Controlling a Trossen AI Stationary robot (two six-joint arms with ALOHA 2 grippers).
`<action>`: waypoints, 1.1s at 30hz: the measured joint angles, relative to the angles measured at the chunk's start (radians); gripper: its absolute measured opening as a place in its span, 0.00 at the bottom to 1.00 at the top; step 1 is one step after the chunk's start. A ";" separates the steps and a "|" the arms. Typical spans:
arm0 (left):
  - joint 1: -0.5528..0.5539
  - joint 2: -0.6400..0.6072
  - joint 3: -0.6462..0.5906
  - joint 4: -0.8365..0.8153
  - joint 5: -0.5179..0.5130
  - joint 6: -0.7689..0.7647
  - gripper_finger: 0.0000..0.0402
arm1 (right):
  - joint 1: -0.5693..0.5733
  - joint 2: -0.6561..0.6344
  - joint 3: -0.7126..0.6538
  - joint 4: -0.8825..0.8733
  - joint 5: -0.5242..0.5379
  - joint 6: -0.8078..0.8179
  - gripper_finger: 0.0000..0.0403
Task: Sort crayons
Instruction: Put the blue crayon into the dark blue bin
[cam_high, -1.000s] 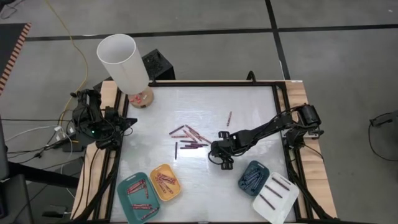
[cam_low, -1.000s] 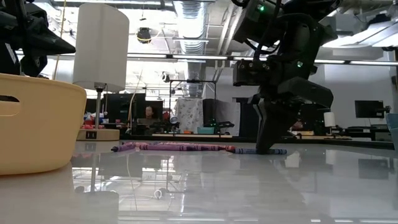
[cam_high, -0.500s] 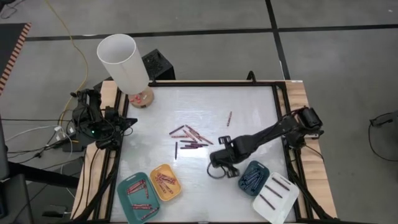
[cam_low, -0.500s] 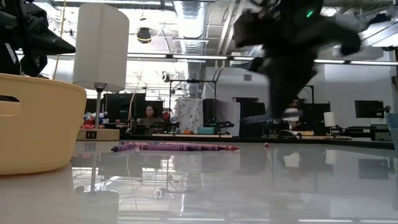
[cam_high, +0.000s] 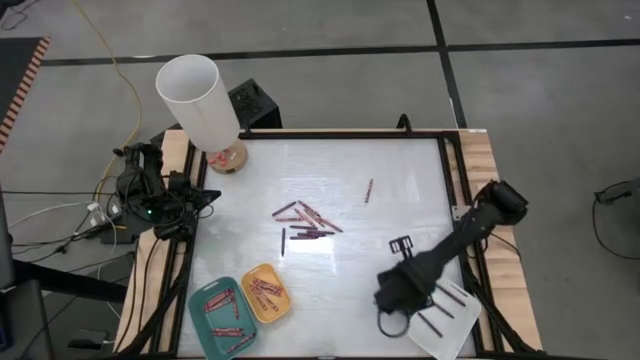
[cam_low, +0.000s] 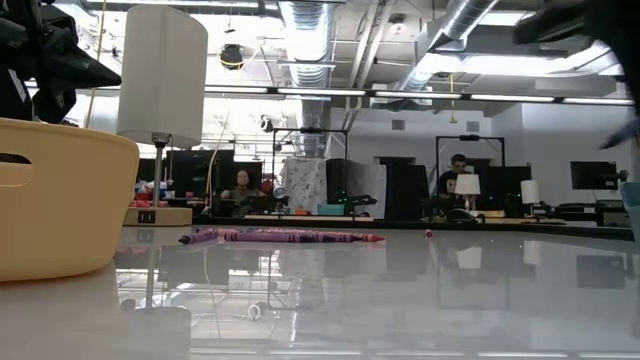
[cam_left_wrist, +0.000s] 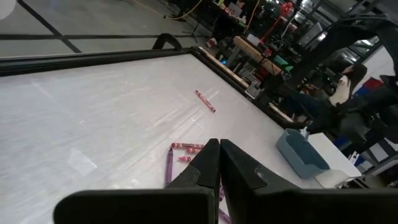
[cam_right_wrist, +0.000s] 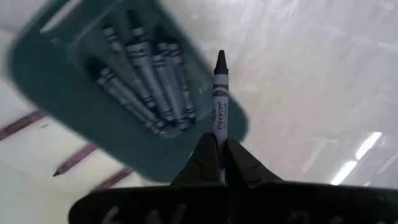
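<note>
While the right gripper (cam_right_wrist: 219, 163) is hovering over the dark tray (cam_right_wrist: 74, 106), its fingers are pinching a dark blue crayon (cam_right_wrist: 219, 99); releasing low and parallel to the others seems best. Left gripper (cam_left_wrist: 219, 163), fingers closed, is waiting at the surface's edge.

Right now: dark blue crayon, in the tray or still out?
Out. The right gripper is shut on the dark blue crayon, holding it above the dark-blue tray, where similar crayons already lie.

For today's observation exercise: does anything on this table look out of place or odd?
One lone crayon lies apart from the loose pile at the table's middle. Otherwise nothing stands out; the right gripper holds a dark blue crayon over the dark-blue tray.
</note>
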 joint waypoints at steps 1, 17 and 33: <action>0.000 0.000 0.000 0.000 0.000 0.000 0.00 | 0.021 0.000 0.000 -0.002 0.000 0.007 0.00; 0.000 0.000 0.000 -0.002 -0.007 0.000 0.00 | 0.124 -0.001 -0.139 0.153 0.003 0.026 0.00; 0.000 0.000 0.000 -0.002 -0.008 -0.003 0.00 | 0.121 -0.001 -0.240 0.264 0.005 -0.019 0.01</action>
